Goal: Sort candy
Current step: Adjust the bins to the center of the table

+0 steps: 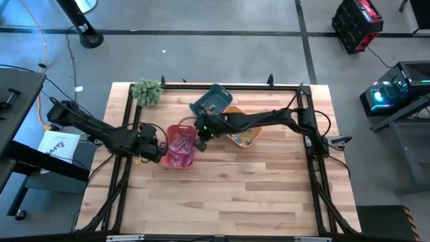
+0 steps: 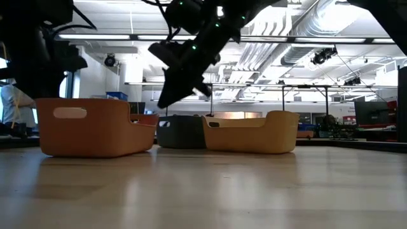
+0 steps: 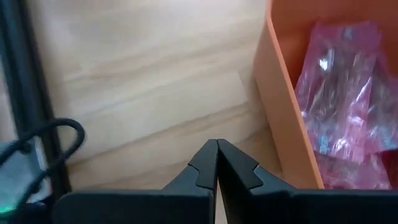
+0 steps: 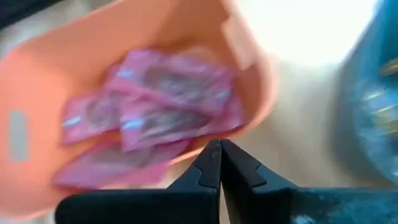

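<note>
Flat pink wrapped packets (image 3: 339,93) lie piled in the red bin (image 1: 180,146); the right wrist view shows them too (image 4: 155,106). My left gripper (image 3: 217,148) is shut and sits low over the table just left of that bin's left wall (image 3: 283,118). My right gripper (image 4: 219,148) is shut with nothing visible between its fingers. It hangs above the red bin's right far corner (image 1: 201,132), raised clear of the rims in the low view (image 2: 172,92). Pieces show blurred in the teal bin (image 4: 373,106). Small pieces lie in the orange bin (image 1: 243,134).
The teal bin (image 1: 213,101) stands at the far side and the orange bin (image 2: 251,132) right of the red one, all three close together. A green leafy plant (image 1: 147,91) stands at the far left corner. Bare wood (image 1: 235,195) covers the near half of the table.
</note>
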Robot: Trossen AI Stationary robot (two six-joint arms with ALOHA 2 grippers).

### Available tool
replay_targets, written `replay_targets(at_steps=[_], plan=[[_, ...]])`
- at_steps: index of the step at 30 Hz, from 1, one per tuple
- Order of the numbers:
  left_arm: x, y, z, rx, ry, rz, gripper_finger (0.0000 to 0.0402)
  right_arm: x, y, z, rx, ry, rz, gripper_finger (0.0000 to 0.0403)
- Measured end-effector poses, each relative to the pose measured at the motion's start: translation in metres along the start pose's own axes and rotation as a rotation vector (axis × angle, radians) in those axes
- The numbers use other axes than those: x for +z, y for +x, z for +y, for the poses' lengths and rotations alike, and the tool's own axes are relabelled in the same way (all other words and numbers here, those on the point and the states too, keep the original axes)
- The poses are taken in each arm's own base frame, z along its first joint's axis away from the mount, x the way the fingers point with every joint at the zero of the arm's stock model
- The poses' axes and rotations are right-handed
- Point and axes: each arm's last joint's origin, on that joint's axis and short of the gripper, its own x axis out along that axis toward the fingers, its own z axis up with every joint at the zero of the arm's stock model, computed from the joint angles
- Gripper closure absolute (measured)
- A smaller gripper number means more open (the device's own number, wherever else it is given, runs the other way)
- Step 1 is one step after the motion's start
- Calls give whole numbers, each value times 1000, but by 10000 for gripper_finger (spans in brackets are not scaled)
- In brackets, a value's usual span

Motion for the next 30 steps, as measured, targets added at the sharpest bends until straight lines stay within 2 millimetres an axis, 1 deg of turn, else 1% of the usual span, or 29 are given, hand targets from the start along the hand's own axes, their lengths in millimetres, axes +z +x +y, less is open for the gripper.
replay_targets(at_steps=[2,4,6,8,10,12,14,16,20,23,30], plan=[[3,-4,5,-19,-33,-27,401,12,-6,-11,-61,-8,-5,403],[7,-9,8,-68,-78,-61,401,28,-12,-25,-109,12,-57,403],[9,-13,12,-94,-94,-91,401,41,-17,-42,-153,50,-93,403],[11,-16,14,-118,-110,-116,401,50,-19,-61,-183,101,-123,403],[13,-18,16,-132,-121,-132,401,53,-16,-79,-195,158,-120,403],[14,-18,17,-140,-123,-138,401,49,-6,-96,-177,218,-81,403],[14,-19,17,-142,-121,-142,401,42,5,-106,-131,265,-12,403],[14,-19,17,-142,-121,-144,401,36,13,-110,-88,295,46,403],[14,-19,17,-142,-121,-146,401,23,25,-109,-66,288,142,403],[14,-19,17,-142,-121,-146,401,16,25,-103,-71,239,210,403],[14,-19,17,-142,-121,-148,401,-4,16,-95,-96,114,418,403]])
